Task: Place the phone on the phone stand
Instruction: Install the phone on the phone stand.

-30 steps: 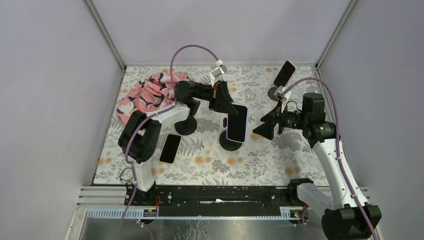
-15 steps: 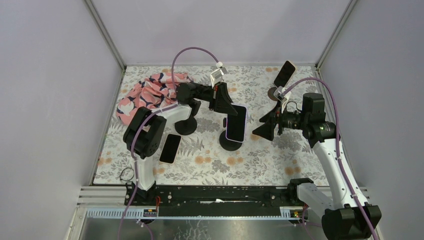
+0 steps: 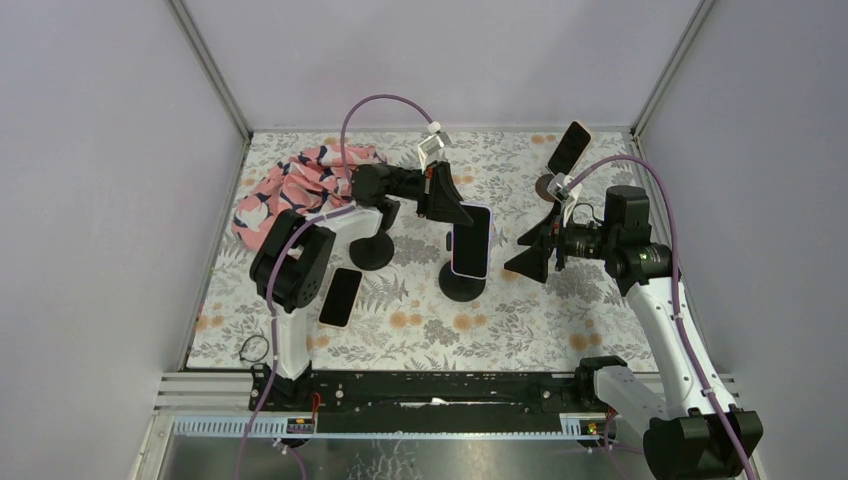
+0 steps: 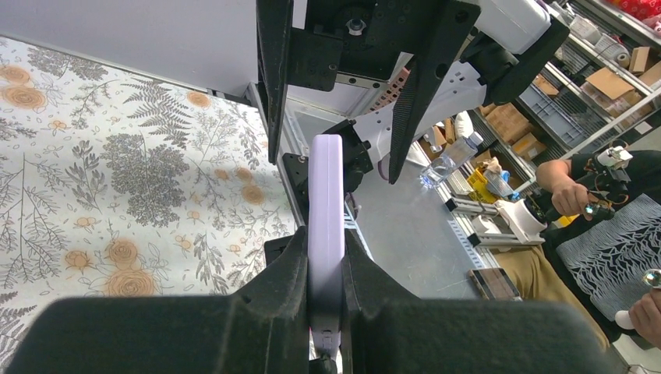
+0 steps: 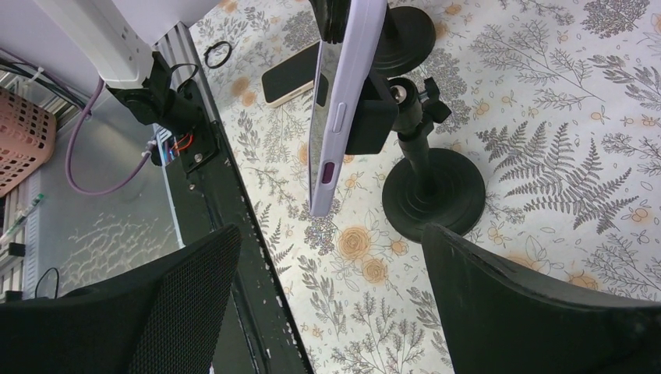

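Lilac phone clamped in left gripper, against stand.

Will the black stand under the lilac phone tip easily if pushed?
Possibly: the stand has a thin stem on a round base, and the lilac phone sits high, so probably top-heavy. The left end effector grips the phone, likely steadying it.

Lilac-cased phone, upright, dark screen, against black round-based phone stand
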Robot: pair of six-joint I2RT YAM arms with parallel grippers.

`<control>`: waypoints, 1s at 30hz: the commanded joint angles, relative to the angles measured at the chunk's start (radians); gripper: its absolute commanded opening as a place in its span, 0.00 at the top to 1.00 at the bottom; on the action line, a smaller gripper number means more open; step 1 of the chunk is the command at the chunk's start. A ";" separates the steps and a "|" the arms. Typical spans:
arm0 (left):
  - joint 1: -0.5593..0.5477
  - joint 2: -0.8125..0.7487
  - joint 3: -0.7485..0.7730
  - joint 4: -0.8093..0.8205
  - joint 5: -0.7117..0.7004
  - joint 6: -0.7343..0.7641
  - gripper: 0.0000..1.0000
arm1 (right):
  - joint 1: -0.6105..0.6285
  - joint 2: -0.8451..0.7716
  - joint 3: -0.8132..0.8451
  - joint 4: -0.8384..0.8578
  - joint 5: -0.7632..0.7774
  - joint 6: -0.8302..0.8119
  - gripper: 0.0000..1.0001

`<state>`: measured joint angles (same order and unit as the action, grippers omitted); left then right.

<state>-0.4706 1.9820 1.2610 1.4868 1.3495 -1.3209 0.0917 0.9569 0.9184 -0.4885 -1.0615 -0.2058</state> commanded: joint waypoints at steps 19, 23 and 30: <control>0.004 -0.059 -0.022 0.102 -0.039 0.035 1.00 | 0.004 -0.020 0.033 -0.006 0.013 -0.011 0.07; -0.006 -0.085 -0.024 0.102 -0.066 0.034 1.00 | 0.004 -0.010 0.059 -0.010 0.050 -0.013 0.09; -0.027 -0.196 -0.032 0.097 -0.066 0.019 1.00 | 0.027 0.016 0.066 0.031 0.105 -0.002 0.16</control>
<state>-0.4889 1.8893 1.2373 1.4891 1.3235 -1.2995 0.0929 0.9562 0.9447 -0.4873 -1.0069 -0.2119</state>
